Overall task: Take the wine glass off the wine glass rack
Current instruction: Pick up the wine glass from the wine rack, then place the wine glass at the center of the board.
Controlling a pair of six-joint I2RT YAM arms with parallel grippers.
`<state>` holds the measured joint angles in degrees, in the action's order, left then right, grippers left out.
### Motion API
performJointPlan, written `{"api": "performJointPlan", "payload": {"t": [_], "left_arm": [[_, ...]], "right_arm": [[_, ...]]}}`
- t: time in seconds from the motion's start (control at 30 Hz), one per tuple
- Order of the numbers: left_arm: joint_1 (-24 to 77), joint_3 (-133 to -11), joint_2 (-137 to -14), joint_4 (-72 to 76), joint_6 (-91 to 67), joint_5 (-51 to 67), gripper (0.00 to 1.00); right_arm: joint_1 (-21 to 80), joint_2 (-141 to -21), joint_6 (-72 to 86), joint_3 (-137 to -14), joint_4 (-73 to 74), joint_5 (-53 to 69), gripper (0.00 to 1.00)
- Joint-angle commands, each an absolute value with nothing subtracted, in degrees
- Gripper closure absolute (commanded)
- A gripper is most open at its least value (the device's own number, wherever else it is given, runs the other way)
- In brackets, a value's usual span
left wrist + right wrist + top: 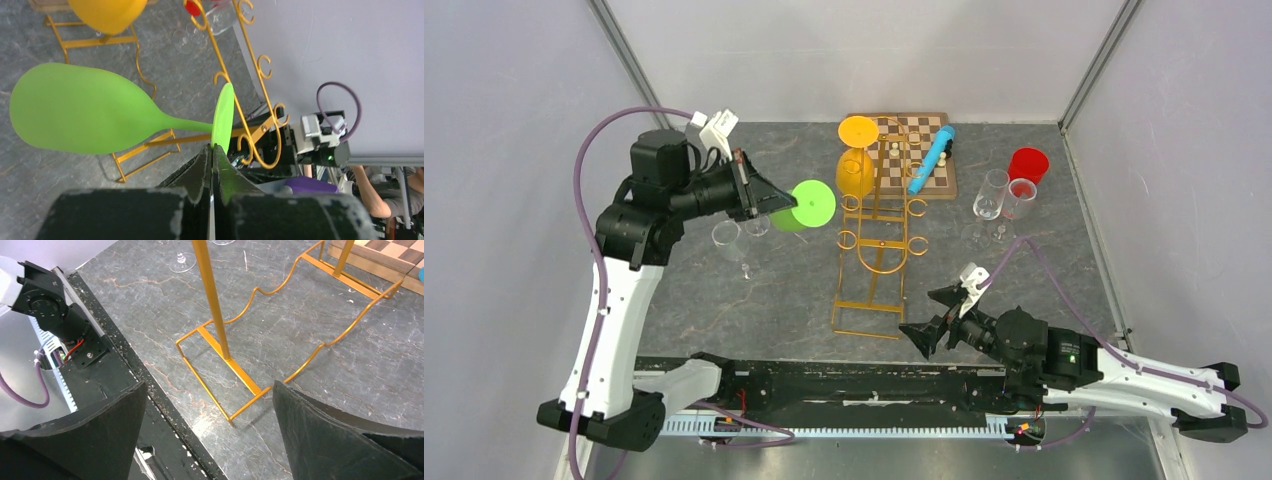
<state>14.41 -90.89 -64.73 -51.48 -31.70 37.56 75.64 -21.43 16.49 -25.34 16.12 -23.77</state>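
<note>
Coloured wine glasses: 2, opaque and smooth.
- Green wine glass: left end effector is clamped on the edge of its flat round foot. The glass is held bowl-down in the air, left of the wine glass rack and off its hooks.
- Orange wine glass: hangs bowl-down in the rack.

Rack: 1, gold wire with scroll hooks and a rectangular base, on the grey stone-patterned counter.

Right end effector: fingers wide apart, empty, near the rack base.

Clear glasses right of the rack: 2. Red cup: 1. Wooden chessboard: 1, with a blue tube on it.
</note>
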Motion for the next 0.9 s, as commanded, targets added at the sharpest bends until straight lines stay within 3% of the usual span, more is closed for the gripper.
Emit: {"api": "performJointPlan", "payload": {"t": [0.0,0.4,0.87], "left_arm": [[14.15,-87.68,-59.00,-52.05,-26.13,38.94,0.98],[18.11,-77.67,-52.47,-57.28,-18.18,38.01,0.98],[32.90,-68.43,-44.65,-57.96,-18.87,21.67,0.98]], "right_arm": [[75.82,-22.14,15.47,-28.89,16.16,-22.07,0.02],[75.87,-26.85,16.06,-33.20,20.39,-18.13,0.02],[75.77,-30.76,26.24,-33.76,17.63,-19.14,0.05]]}}
